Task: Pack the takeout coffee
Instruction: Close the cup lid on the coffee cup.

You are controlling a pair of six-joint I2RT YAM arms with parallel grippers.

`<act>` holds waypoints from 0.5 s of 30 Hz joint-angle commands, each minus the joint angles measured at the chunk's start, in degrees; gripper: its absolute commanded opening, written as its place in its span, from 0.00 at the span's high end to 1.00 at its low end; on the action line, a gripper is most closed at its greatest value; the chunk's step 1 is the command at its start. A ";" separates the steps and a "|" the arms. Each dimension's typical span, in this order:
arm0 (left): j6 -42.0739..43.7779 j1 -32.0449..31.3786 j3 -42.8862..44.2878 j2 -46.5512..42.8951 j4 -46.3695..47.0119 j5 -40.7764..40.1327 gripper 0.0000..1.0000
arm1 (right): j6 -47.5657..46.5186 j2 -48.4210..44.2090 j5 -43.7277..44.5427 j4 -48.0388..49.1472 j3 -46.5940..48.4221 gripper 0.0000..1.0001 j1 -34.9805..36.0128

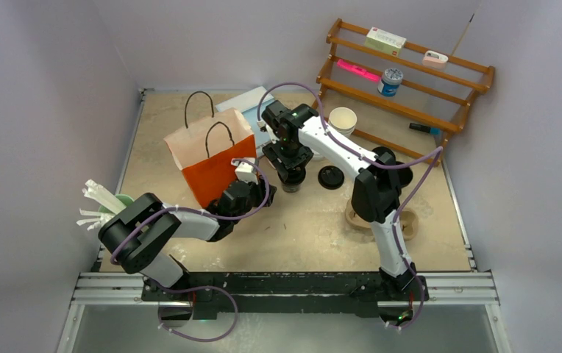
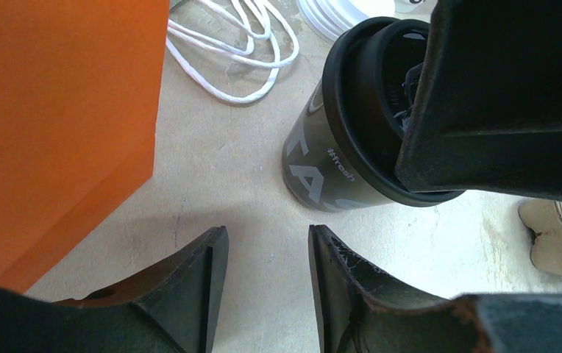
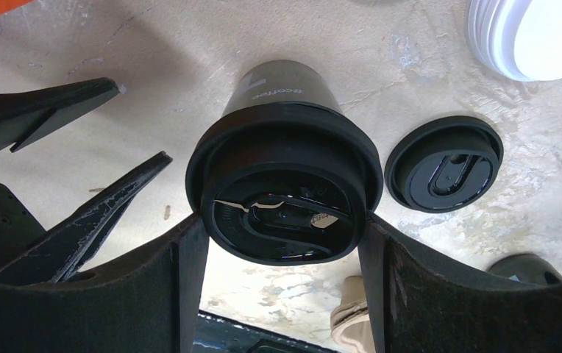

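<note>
R gripper (image 3: 284,229) clamped on lidded cup (image 3: 278,95) mid-table, L gripper (image 2: 267,237) spread, empty, low btwn orange bag (image 2: 57,110) and cup, spare lid (image 3: 443,163) just beside cup, white cups (image 3: 528,37) beyond, carrier (image 1: 410,220) near R arm.

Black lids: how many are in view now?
At least 3: a fitted lid on the black cup in the right gripper, a loose lid on the table beside it, another farther right. More may hide behind the right arm.
</note>
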 commanded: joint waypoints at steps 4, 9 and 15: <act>1.18 0.35 1.35 0.91 4.18 0.44 0.53 | -1.20 10.10 -1.14 -2.53 -4.51 0.49 -0.13; 1.54 0.56 1.38 1.97 5.17 0.70 0.53 | -1.46 12.02 -1.38 -2.23 -5.50 0.50 -0.13; 1.49 0.70 1.39 2.41 5.54 0.86 0.53 | -1.24 13.77 -1.28 -0.77 -7.52 0.50 -0.16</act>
